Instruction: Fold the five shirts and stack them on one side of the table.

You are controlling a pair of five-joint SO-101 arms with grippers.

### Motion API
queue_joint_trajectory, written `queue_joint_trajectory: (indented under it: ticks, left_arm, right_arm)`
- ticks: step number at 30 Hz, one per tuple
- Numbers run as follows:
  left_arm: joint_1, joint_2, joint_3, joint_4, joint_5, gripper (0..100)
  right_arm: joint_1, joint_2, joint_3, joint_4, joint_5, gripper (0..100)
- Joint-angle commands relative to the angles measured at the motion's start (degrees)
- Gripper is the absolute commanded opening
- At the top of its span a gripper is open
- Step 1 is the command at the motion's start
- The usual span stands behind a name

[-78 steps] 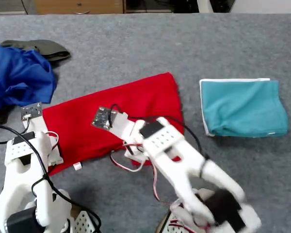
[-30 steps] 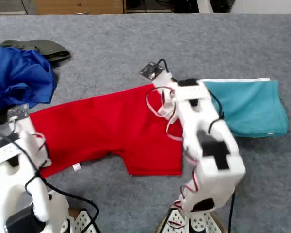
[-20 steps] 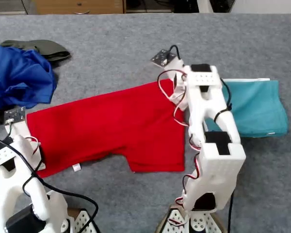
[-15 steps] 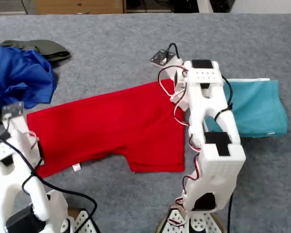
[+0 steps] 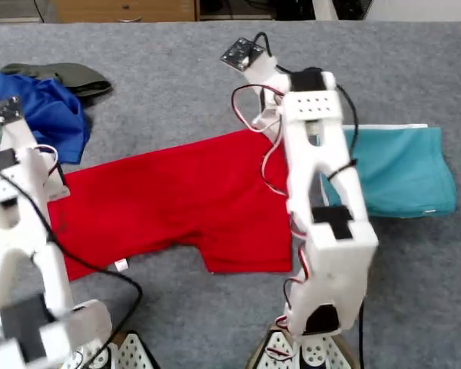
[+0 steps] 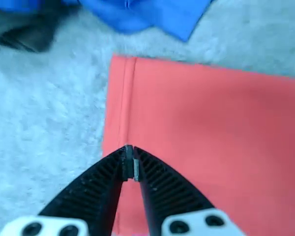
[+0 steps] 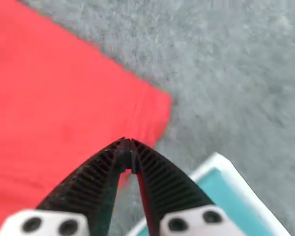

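Red shirt (image 5: pixel 169 204) lies spread flat on the grey table (image 5: pixel 177 69), between the blue shirt (image 5: pixel 58 108) and the folded teal shirt (image 5: pixel 399 169). Left gripper (image 6: pixel 129 164) and right gripper (image 7: pixel 129 160) hang over its opposite ends, both pinched together with nothing in them.

At least four shirts (image 5: pixel 177 200), two arms (image 5: pixel 323 200)

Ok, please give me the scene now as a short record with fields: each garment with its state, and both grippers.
red shirt: spread flat, middle of the table
teal shirt: folded, beside the red shirt
blue shirt: crumpled, at the table's edge
dark green garment: bunched, next to the blue shirt
left gripper: shut, over the red shirt's hemmed edge
right gripper: shut, over the red shirt's corner near the teal shirt
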Motion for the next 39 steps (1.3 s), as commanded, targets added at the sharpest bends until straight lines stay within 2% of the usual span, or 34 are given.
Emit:
queue_joint_trajectory:
  ticks: [1, 4, 8, 11, 17, 24, 28, 32, 35, 39]
  left_arm:
    - [-1.32, 11.21, -2.99, -7.03, 1.76, 2]
    - [-2.9, 20.18, -5.89, -8.44, 1.41, 2]
    - [-5.54, 27.3, -13.45, -0.62, 1.49, 2]
    - [-7.56, 29.05, -16.7, -0.53, 1.14, 2]
    - [-6.86, 26.68, -19.52, 0.09, -1.32, 2]
    - [-5.8, 15.96, -22.95, 6.24, -2.64, 2]
    - [-5.45, 14.73, -22.51, 5.98, -2.55, 2]
    - [-6.07, 19.74, -19.96, -0.35, -2.02, 2]
    - [-7.21, 21.93, -18.11, -5.54, 2.2, 2]
    - [-7.12, 23.52, -16.35, -10.2, 3.25, 2]
  right_arm:
    - [-0.66, 8.92, -8.48, -0.44, -2.73, 0.4]
    - [1.54, 17.01, -14.81, 1.85, -3.08, 0.3]
    - [5.14, 25.1, -25.19, 7.03, -2.46, 0.3]
    - [5.76, 29.76, -33.54, 11.16, -2.29, 0.3]
    - [2.51, 34.15, -52.18, 21.19, 0.35, 0.4]
    - [1.36, 34.07, -69.41, 27.43, 0.35, 0.4]
    - [1.98, 34.15, -66.95, 27.52, 0.35, 0.4]
    - [2.95, 32.57, -61.23, 27.6, -3.96, 0.3]
    - [3.56, 28.26, -56.04, 27.6, -6.51, 0.2]
    - [2.51, 18.77, -41.45, 27.52, -8.09, 0.2]
